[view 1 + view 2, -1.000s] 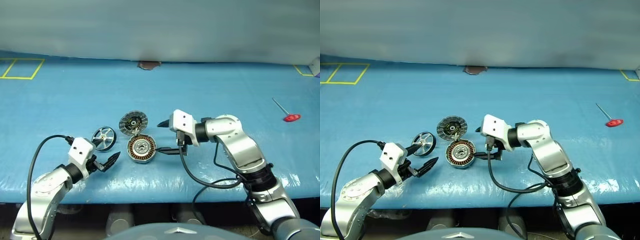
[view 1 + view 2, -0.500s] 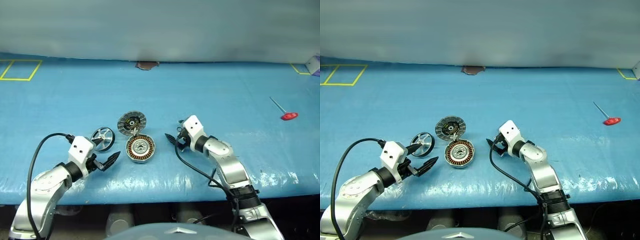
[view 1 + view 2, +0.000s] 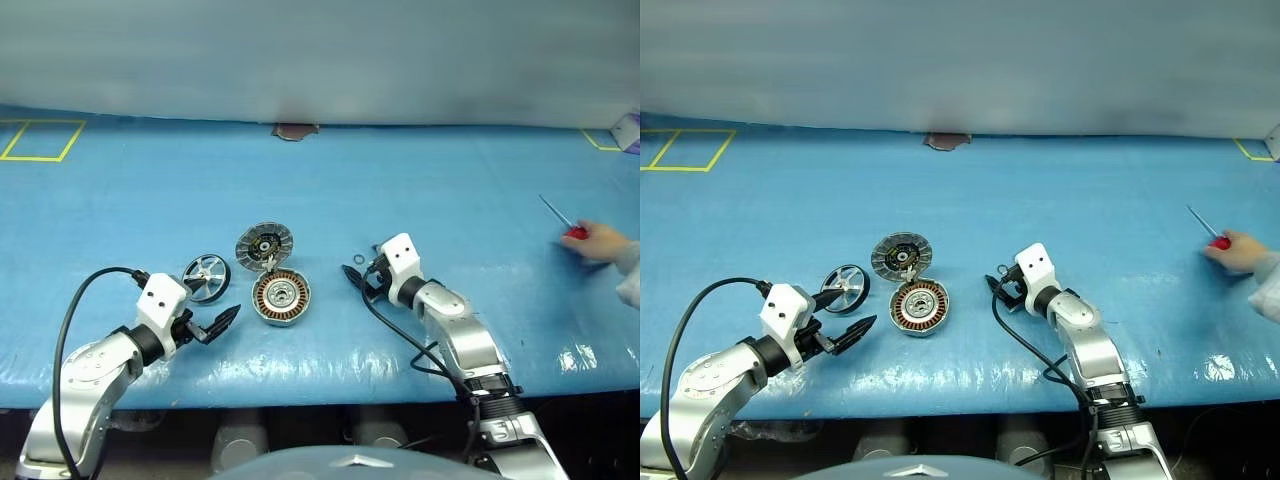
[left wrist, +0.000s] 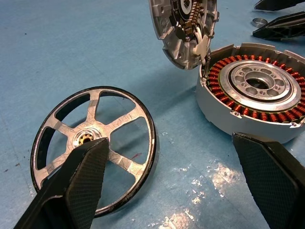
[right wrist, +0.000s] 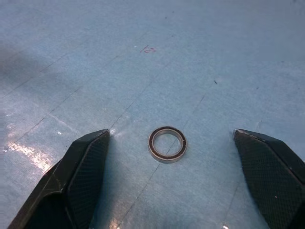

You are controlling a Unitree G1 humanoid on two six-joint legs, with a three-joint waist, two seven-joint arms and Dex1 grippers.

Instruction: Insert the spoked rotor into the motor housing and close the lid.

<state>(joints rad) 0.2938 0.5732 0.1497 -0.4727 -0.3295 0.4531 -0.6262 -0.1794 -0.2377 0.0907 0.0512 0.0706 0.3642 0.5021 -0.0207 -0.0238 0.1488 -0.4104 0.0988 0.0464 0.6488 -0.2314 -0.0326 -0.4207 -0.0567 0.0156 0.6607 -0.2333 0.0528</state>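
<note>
Now spoked rotor (image 3: 207, 275) flat, lid (image 3: 265, 245) raised

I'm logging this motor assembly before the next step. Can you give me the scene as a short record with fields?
surface: blue table
spoked rotor: lying flat, left of the housing
motor housing: open, windings showing
lid: swung up at the housing's far rim
small ring: on the table between the right gripper's fingers
left gripper: open, empty
right gripper: open, empty
person's hand: at the red-handled tool, far right
</note>
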